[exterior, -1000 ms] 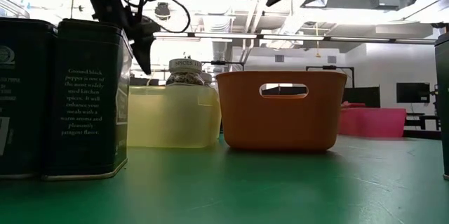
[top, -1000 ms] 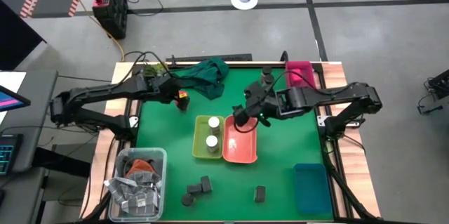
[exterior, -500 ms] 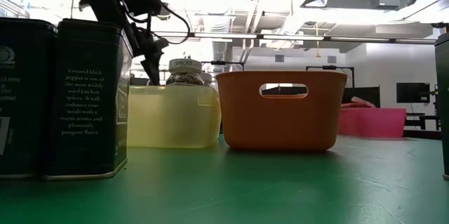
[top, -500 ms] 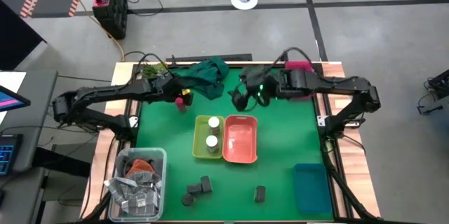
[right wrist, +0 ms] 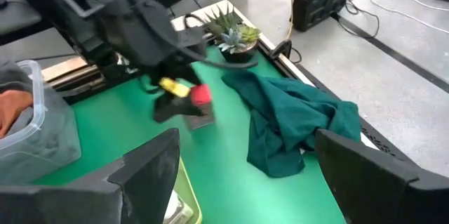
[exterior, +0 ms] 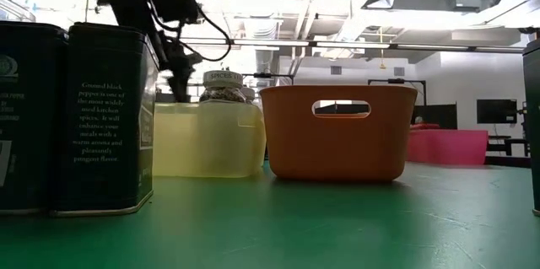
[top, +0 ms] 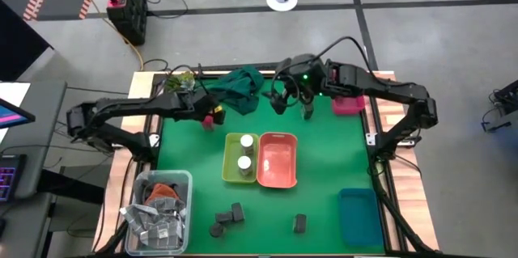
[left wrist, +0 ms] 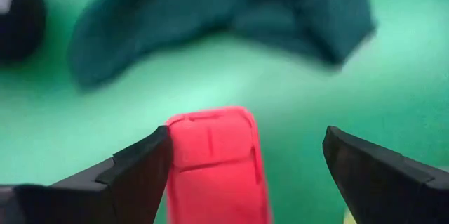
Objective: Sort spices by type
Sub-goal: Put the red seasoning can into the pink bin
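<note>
My left gripper [top: 212,116] is open over the far left of the green mat, beside the dark green cloth [top: 239,86]. A pink boxy pack [left wrist: 210,161] sits between its fingers, close to one finger and far from the other; I cannot tell whether it rests on the mat. My right gripper [top: 279,101] is open and empty, raised near the far edge just right of the cloth. Two white-topped jars [top: 244,150] stand in the yellow-green bin [top: 229,169]. Dark jars and blocky packs [top: 228,218] stand near the near edge. My left gripper has one finger [left wrist: 144,168] right against the long side [left wrist: 175,164] of the pink pack, while the other finger [left wrist: 372,175] stands well clear of it. I cannot tell whether that finger touches the pack.
An orange bin [top: 277,179] adjoins the yellow-green one mid-table. A pink bin [top: 348,103] is at the far right and a blue bin [top: 358,213] at the near right. A clear tub of silvery packets [top: 159,203] is at the near left. One dark block [top: 299,223] stands alone.
My right gripper has risen from above the orange bin and swung toward the far edge, ending beside the green cloth and turned toward the left arm. My left gripper has stayed at almost the same spot with the pink pack.
</note>
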`<state>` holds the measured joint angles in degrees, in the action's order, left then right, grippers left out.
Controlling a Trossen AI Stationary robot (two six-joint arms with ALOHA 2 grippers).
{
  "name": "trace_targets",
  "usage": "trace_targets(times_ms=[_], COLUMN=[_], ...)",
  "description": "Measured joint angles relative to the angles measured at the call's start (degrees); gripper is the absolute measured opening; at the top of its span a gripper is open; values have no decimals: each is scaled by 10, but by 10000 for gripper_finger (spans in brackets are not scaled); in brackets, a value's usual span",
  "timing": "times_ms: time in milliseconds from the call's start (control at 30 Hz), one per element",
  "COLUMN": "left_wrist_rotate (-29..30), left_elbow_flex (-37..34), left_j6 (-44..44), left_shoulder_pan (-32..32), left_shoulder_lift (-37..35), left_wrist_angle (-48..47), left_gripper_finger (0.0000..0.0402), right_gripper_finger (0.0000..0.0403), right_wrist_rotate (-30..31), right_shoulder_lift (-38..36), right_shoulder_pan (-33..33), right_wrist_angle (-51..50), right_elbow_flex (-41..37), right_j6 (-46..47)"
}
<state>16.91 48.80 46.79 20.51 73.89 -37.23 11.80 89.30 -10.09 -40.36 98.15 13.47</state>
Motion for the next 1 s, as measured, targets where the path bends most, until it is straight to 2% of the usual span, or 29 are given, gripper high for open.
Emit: trace_targets(times_ms=[167,300,567,767,1000], left_wrist_rotate=[26,15,-22,-36,-25], left_elbow_flex=[42,53,49,17,-21], left_j6=[-34,-49,21,90,160], left_shoulder_pan=[-4,1,-9,-30,-44], left_shoulder_lift=[-50,-76,-81,-80,-80], left_wrist_angle=[-62,-97,-188,-153,-97], left_gripper_finger=[355,355,355,355,355], right_gripper_finger=[352,352,352,352,352], right_wrist_rotate=[0,1,31,32,32], right_shoulder_lift=[0,0,0,0,0], right_shoulder_pan=[-5,-12,-17,-10,-1], right_wrist_angle=[2,11,41,50,53], right_elbow_flex=[0,0,0,0,0], right_j6=[1,18,32,31,13])
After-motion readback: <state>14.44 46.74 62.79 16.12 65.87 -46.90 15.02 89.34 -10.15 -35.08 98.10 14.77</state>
